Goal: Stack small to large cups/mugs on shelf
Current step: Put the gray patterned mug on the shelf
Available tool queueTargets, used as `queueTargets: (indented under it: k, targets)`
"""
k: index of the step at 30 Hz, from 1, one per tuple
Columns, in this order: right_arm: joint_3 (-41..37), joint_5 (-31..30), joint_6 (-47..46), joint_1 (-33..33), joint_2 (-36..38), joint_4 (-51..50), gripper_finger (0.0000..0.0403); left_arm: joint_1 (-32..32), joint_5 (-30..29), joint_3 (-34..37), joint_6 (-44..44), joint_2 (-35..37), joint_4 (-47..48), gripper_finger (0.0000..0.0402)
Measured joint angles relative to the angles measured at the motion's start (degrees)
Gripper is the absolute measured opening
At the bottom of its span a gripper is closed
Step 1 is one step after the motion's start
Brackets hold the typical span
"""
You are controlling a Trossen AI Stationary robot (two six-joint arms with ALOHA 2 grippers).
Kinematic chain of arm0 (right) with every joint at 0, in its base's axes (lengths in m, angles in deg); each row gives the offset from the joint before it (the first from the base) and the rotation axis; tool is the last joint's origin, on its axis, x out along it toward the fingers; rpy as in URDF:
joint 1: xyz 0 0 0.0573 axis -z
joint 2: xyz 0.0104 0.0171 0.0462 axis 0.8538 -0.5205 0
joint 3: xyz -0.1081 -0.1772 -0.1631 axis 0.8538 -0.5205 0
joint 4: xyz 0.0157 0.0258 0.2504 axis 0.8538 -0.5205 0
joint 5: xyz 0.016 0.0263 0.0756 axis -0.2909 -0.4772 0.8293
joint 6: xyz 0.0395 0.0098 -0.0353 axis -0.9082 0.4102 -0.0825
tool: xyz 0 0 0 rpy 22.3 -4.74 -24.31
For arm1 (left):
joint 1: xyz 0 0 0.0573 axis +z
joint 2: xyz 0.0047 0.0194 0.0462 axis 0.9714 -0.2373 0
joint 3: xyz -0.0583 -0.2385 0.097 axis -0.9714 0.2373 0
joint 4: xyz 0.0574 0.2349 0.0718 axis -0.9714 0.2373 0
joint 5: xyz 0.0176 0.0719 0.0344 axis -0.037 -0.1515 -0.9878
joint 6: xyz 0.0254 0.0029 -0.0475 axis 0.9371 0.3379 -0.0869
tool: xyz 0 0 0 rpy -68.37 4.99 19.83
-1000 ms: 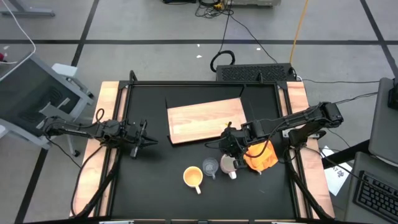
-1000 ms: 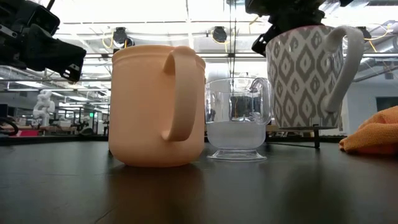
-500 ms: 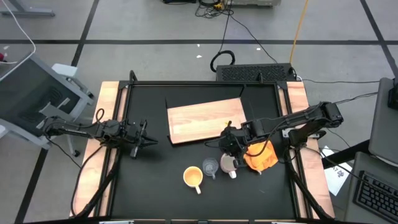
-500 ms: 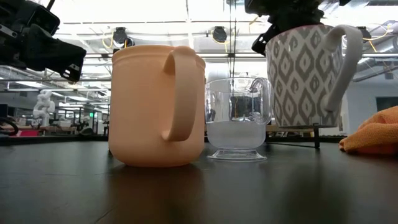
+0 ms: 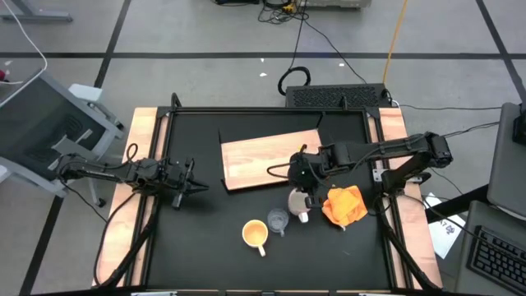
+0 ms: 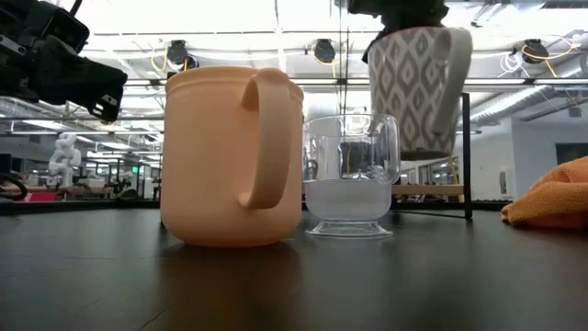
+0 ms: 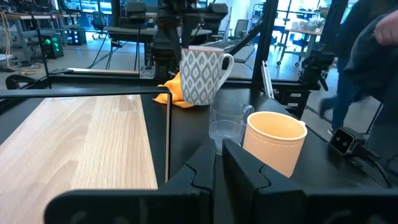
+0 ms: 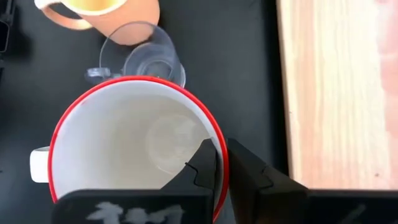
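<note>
Shelf [image 5: 271,159] lies just beyond the right gripper [image 5: 301,182], which pinches the white mug [image 6: 418,90] by its rim, upright and clear of the table, beside the glass cup [image 6: 351,175]; left gripper [image 5: 187,184] idles clenched, farther off.

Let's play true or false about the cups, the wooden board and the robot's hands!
1. The right hand holds the white patterned mug in the air. True.
2. The glass cup stands on the wooden board. False: it stands on the black table.
3. The orange mug stands next to the glass cup. True.
4. The left hand grips the orange mug. False: it holds nothing, away from the cups.
</note>
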Motion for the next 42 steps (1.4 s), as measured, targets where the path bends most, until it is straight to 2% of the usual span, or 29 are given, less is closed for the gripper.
queueTargets:
  k: [8, 30, 42]
  targets:
    - [0.29, 0.01, 2.0, 2.29, -0.02, -2.65, 0.001, 0.0, 0.0, 0.0, 0.01, -0.02, 0.04, 0.0031]
    - [0.24, 0.1, 3.17, 2.71, -0.02, -1.34, 0.0013, 0.0, 0.03, 0.0, 0.07, -0.02, 0.68, 0.0031]
    - [0.22, 0.04, 7.09, 8.98, -0.02, -0.16, 0.0012, 0.02, 0.02, 0.0, 0.11, -0.01, 0.94, 0.0031]
